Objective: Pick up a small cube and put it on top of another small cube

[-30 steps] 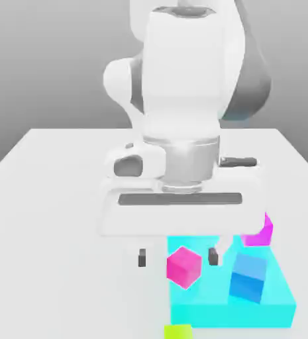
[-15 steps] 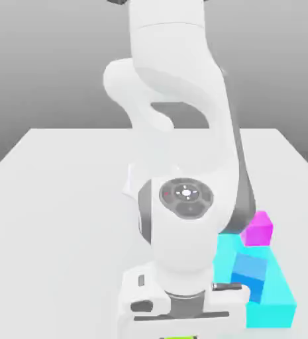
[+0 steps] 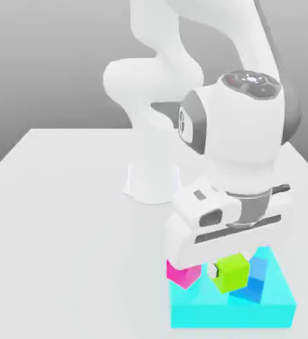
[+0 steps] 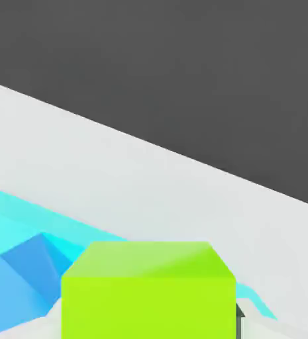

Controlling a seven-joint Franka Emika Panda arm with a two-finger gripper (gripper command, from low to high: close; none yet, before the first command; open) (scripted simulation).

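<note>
The arm has swung toward the exterior view's right, and its gripper [image 3: 232, 273], open a second ago, now clamps the lime cube [image 3: 232, 273], lifted off the table above the cyan block [image 3: 232, 311]; stacking remains. The hand view shows the blue cube [image 4: 17, 281] probably just beside it.

text: none legible; labels: none; brands: none; numbers: none; signs: none

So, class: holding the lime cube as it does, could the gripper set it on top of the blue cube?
Probably yes. The gripper is shut on the lime cube, which hangs beside the blue cube, whose top looks bare.
</note>
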